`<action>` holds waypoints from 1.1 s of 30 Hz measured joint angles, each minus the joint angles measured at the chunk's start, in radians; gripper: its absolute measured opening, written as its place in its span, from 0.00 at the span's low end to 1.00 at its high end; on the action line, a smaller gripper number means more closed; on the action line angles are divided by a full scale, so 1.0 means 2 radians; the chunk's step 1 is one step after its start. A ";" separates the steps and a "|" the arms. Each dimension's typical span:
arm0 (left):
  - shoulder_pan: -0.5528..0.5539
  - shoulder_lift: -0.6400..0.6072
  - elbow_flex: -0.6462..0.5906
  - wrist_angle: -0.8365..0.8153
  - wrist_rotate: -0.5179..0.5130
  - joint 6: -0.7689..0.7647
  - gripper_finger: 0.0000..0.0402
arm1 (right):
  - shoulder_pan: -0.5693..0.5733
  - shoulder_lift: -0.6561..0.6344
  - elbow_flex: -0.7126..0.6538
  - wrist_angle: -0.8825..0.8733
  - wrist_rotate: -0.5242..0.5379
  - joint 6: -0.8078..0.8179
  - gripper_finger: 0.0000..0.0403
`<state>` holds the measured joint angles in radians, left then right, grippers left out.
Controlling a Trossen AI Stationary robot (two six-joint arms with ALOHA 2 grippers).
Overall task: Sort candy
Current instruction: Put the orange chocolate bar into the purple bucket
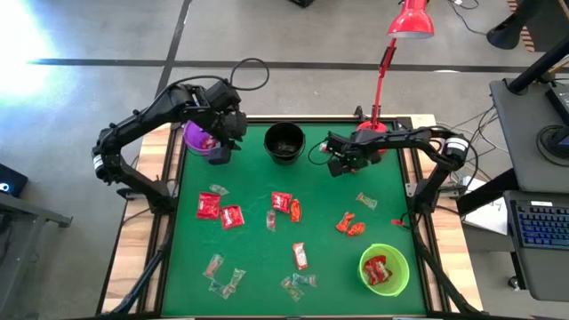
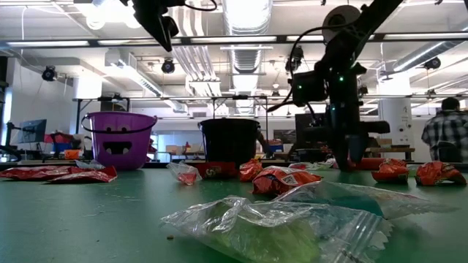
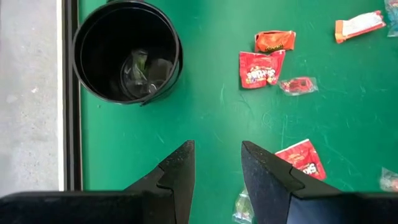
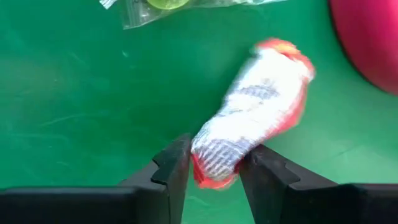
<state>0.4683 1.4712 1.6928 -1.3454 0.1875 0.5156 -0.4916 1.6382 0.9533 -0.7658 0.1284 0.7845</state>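
Note:
Small wrapped candies lie scattered on the green mat, red and orange ones mid-table, clear ones toward the near edge. My right gripper is down at the mat right of the black bowl, shut on an orange-and-white candy. My left gripper is open and empty, raised beside the purple bowl at the far left; in its wrist view the black bowl holds clear-wrapped candies. A green bowl with red candies stands near the near right corner. My right gripper pinches the orange-and-white candy by one end between its two fingers. The rest of the packet sticks out past the fingertips over the mat. It looks blurred, and I cannot tell whether its far end touches the mat.
A red desk lamp stands at the far edge with its base close to my right gripper. A clear-wrapped candy lies just beyond the held one. In the low view a clear packet lies close in front. Bare mat lies between the bowls and the candies.

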 joint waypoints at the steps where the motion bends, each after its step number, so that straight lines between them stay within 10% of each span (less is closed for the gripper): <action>1: 0.000 0.000 0.000 0.001 0.000 0.000 0.28 | 0.000 0.000 -0.001 0.002 -0.003 0.000 0.27; 8: 0.000 0.000 0.000 0.004 -0.001 0.000 0.28 | 0.000 -0.006 0.010 -0.012 -0.011 -0.005 0.05; 33: 0.000 0.000 0.000 0.052 -0.001 -0.090 0.28 | 0.113 -0.212 0.145 -0.075 -0.012 -0.074 0.04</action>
<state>0.4683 1.4715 1.6928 -1.2414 0.1852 0.3356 -0.2664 1.2147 1.2442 -0.9152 0.1043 0.6360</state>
